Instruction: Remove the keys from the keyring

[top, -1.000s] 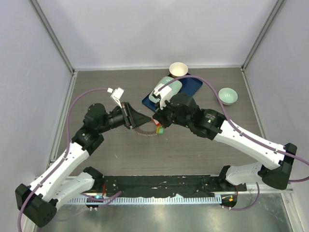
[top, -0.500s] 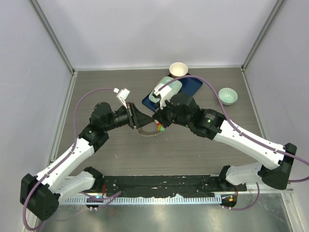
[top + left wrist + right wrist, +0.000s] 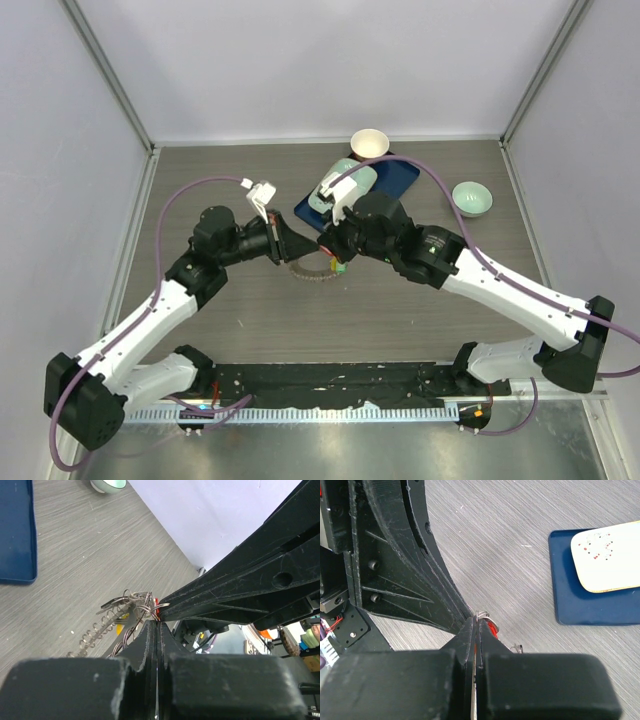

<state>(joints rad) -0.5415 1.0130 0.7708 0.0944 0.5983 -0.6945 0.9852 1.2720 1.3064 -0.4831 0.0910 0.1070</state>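
The keyring [image 3: 307, 276] hangs between both grippers above the table, its silvery fringe drooping in an arc. My left gripper [image 3: 298, 250] is shut on wire loops of the keyring [image 3: 102, 626] at its fingertips [image 3: 156, 622]. My right gripper [image 3: 324, 250] faces it tip to tip and is shut [image 3: 476, 619] on a small split ring beside the red key's head [image 3: 493, 628]. Coloured key heads [image 3: 333, 266] hang under the right gripper. In the left wrist view a red speck [image 3: 158, 611] and a yellow-orange head [image 3: 120, 628] show among the rings. The green key is clearly visible under the right gripper.
A dark blue tray [image 3: 392, 180] lies just behind the grippers with a pale oblong object [image 3: 345, 185] on it. A cream bowl [image 3: 369, 143] stands at the back. A pale green bowl [image 3: 472, 198] sits at the right.
My left arm has moved right and forward, bringing its gripper tip against the right gripper. The keyring has shifted slightly right with it. The right arm has barely moved.
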